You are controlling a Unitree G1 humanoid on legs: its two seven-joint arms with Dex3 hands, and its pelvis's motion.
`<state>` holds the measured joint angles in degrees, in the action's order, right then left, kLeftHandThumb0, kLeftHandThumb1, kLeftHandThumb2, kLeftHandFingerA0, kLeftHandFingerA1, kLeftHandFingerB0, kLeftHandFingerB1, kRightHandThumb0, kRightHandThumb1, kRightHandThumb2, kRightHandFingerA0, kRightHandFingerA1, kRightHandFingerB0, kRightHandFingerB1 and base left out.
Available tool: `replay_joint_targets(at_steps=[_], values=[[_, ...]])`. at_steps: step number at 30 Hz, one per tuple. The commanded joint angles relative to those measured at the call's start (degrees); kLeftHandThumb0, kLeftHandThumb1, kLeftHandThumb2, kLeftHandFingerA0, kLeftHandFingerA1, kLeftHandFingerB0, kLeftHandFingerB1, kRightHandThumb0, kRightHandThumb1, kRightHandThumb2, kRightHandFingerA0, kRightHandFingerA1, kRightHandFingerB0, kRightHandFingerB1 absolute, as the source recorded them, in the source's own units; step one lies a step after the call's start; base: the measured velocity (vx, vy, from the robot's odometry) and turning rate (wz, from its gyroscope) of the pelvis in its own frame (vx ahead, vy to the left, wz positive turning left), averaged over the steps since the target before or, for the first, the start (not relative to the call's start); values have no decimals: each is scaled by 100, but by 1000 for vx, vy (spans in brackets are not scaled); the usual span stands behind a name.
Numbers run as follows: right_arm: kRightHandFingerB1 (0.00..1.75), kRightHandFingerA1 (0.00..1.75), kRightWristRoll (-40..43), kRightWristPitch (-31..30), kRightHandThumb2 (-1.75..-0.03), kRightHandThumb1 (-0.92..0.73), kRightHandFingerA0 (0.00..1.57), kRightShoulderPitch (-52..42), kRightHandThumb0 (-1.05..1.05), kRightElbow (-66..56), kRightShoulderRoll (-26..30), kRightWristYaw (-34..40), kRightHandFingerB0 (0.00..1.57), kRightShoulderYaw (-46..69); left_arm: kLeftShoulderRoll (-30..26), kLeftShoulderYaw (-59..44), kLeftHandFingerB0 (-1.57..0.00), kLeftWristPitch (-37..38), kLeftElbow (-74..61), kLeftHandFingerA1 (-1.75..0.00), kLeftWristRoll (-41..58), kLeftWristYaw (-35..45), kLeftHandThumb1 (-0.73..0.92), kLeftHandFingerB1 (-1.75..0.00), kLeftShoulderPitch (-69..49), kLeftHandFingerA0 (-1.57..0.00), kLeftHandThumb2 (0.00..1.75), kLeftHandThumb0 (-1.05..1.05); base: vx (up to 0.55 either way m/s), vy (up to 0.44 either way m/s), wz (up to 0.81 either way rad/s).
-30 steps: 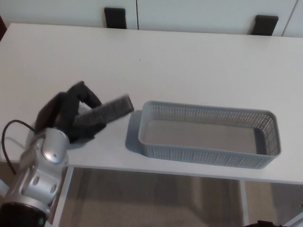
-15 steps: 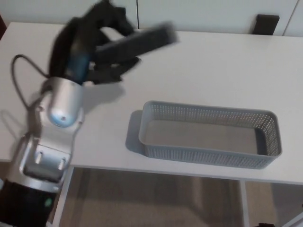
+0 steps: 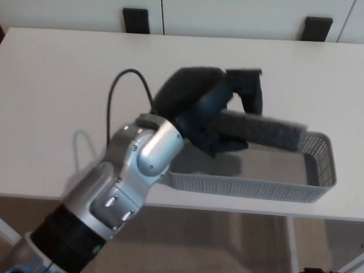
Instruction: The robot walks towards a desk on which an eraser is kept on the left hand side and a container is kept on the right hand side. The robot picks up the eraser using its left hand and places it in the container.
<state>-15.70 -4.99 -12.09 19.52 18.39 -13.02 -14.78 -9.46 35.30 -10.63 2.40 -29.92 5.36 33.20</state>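
My left hand (image 3: 213, 111) is shut on the eraser (image 3: 263, 130), a long dark grey block that sticks out to the right from between the fingers. Hand and eraser hang above the grey mesh container (image 3: 318, 170), which sits on the right side of the white desk (image 3: 68, 79). The eraser lies roughly level over the container's middle and right part. My silver forearm (image 3: 131, 170) crosses the container's left end and hides it. My right hand does not show.
Two dark handles on white cabinet fronts show behind the desk's far edge. The desk's near edge runs just below the container, with floor beneath. A black cable (image 3: 122, 85) loops from my forearm.
My left arm has swung from the desk's left side, up and then across to the right, carrying the eraser until it hangs over the container.
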Motion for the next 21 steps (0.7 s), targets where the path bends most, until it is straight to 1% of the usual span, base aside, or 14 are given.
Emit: replay_joint_targets(at_steps=[1,5,9,10,11,12,13,14,15,16,18,19,20,21], values=[[42,50,-71,-35,-59,-65,56,0,-24,-81,122,-74,41,-24,-228,391,0,-638,80,0,-642,1130,63,0,346,0,62,-104,0,0,0],[41,51,-92,-83,-59,-65,58,9,-25,-119,142,-55,42,-23,-287,457,0,-963,-57,0,-662,1493,67,0,386,0,61,-105,0,0,0],[42,51,-99,32,-59,-65,58,7,-26,-80,186,-65,43,-30,-389,416,0,-947,-143,0,-658,1609,73,0,342,0,63,-105,0,0,0],[42,51,-112,4,-58,-65,58,20,-27,-72,177,-57,43,-38,-423,386,0,-935,-211,0,-653,1633,58,0,323,0,99,-101,0,0,0],[42,51,-111,-12,-59,-65,58,16,-26,-93,180,-70,43,-41,-446,358,0,-950,-309,0,-676,1658,59,-3,302,0,103,-103,0,0,0],[42,50,-106,-44,-58,-65,57,29,-26,-92,165,-69,42,-39,-498,314,0,-958,-437,0,-678,1740,76,0,316,0,63,-105,0,0,0],[42,51,-103,-25,-58,-65,58,41,-26,-63,166,-73,42,-41,-523,265,0,-978,-571,0,-668,1779,56,0,296,0,94,-100,0,0,0],[42,51,-94,22,-58,-65,58,57,-26,-8,166,-75,43,-42,-560,198,0,-957,-739,0,-640,1791,57,0,255,0,95,-101,0,0,0],[42,51,-92,11,-58,-65,57,55,-26,-16,167,-81,42,-43,-594,146,0,-953,-895,0,-612,1831,78,0,222,0,64,-105,0,0,0],[42,50,-103,-27,-59,-65,57,36,-26,-54,167,-81,42,-53,-651,52,0,-949,-1209,0,-559,1908,62,0,145,0,102,-103,0,0,0],[41,50,-117,-65,-59,-65,57,35,-26,-81,169,-96,42,-70,-756,-145,0,-930,-1830,0,-488,1999,62,0,-40,0,99,-102,0,0,0],[41,50,-122,-89,-59,-65,57,36,-26,-93,172,-102,42,-72,-791,-337,0,-783,-2219,0,-266,1975,77,0,-212,0,63,-97,0,0,0],[42,50,-105,-59,-59,-65,57,52,-26,-69,161,-104,42,-67,-785,-690,0,-663,-2813,0,244,2020,57,-8,-499,0,98,-94,0,0,0],[42,50,-99,-59,-59,-65,57,56,-26,-64,159,-108,42,-65,-786,-780,0,-646,-2971,0,386,2063,57,-8,-566,0,98,-94,0,0,0]])
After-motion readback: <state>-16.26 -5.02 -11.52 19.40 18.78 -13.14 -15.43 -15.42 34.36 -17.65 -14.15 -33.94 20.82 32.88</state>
